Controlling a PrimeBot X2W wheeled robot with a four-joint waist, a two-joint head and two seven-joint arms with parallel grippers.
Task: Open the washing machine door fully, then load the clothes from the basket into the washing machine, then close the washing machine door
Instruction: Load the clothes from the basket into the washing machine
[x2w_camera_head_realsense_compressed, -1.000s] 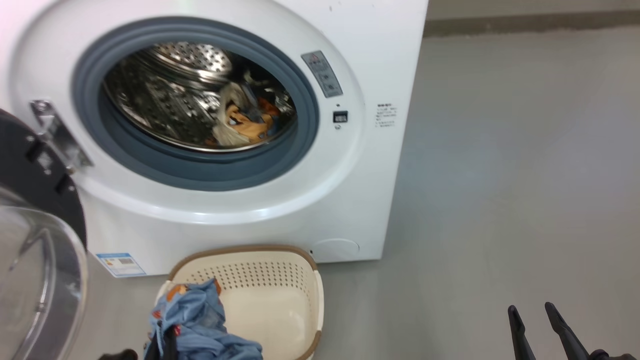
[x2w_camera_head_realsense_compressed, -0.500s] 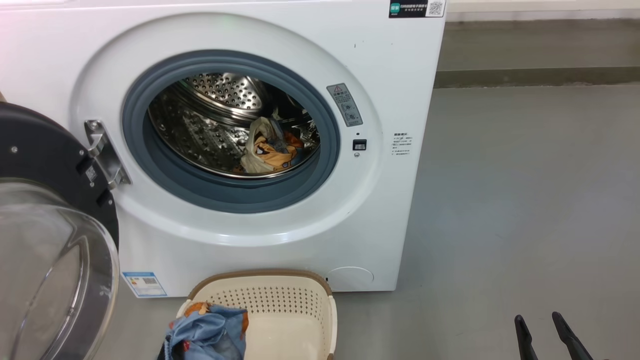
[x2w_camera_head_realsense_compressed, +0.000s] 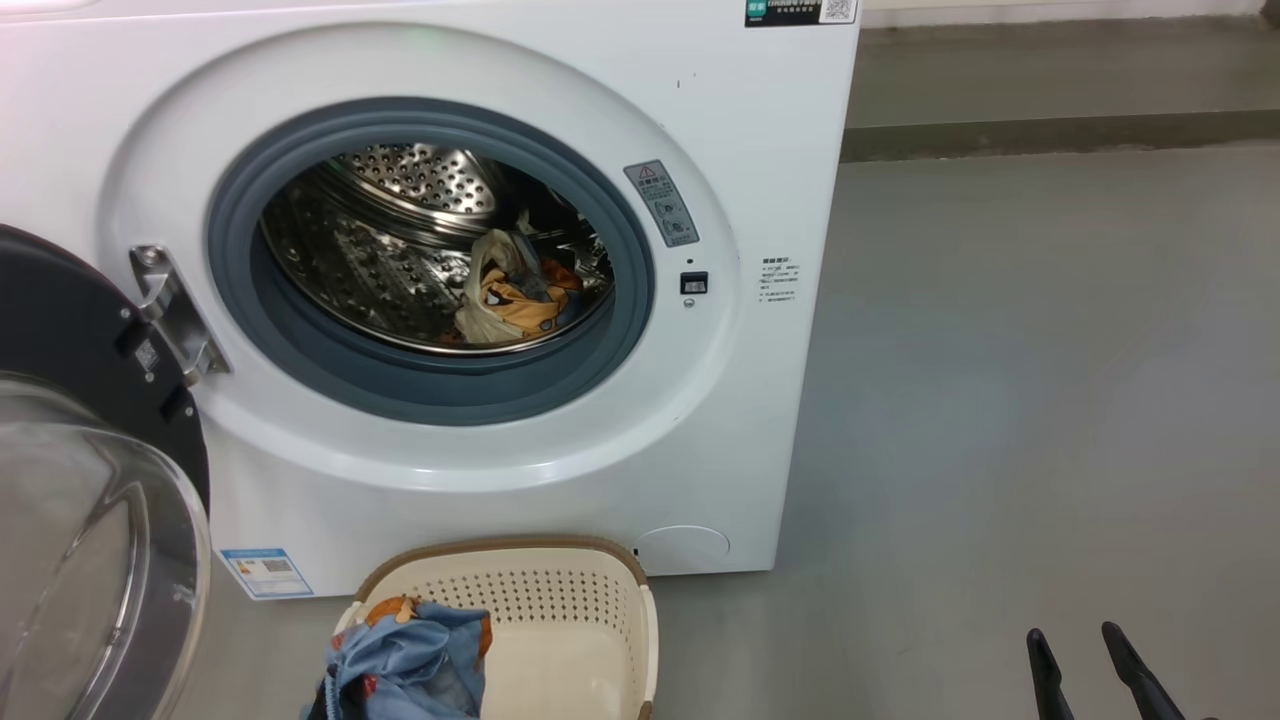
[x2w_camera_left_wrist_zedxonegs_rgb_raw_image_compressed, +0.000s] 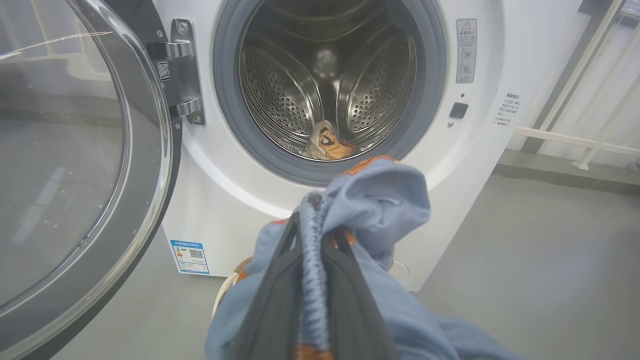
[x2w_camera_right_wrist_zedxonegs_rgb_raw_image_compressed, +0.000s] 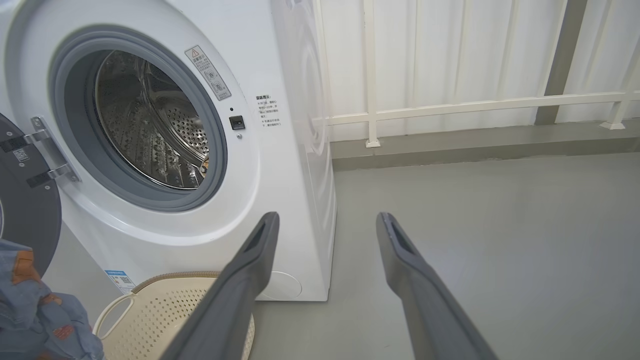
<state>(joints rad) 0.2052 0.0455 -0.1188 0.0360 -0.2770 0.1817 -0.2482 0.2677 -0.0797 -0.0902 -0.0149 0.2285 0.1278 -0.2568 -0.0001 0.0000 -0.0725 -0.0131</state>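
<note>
The white washing machine (x2w_camera_head_realsense_compressed: 450, 480) stands in front of me. Its black washing machine door (x2w_camera_head_realsense_compressed: 60, 330) is swung wide open to the left, glass bowl (x2w_camera_head_realsense_compressed: 90, 560) facing out. Cream and orange clothes (x2w_camera_head_realsense_compressed: 510, 295) lie in the steel drum (x2w_camera_left_wrist_zedxonegs_rgb_raw_image_compressed: 295, 95). My left gripper (x2w_camera_left_wrist_zedxonegs_rgb_raw_image_compressed: 315, 227) is shut on a light blue garment (x2w_camera_left_wrist_zedxonegs_rgb_raw_image_compressed: 380, 200), which hangs over the left end of the cream basket (x2w_camera_head_realsense_compressed: 560, 590) on the floor below the machine's opening. My right gripper (x2w_camera_head_realsense_compressed: 1072, 640) is open and holds nothing, low at the right over bare floor.
Grey floor (x2w_camera_head_realsense_compressed: 1050, 400) stretches to the right of the machine. A white railing (x2w_camera_right_wrist_zedxonegs_rgb_raw_image_compressed: 450, 107) and a low kerb (x2w_camera_head_realsense_compressed: 1050, 130) run behind it. A blue label (x2w_camera_head_realsense_compressed: 265, 572) marks the machine's lower left corner. The open door takes up the space on the left.
The head camera has tilted up and shifted, so the whole picture moved. The blue garment stays gripped over the basket. The right gripper keeps its place, open.
</note>
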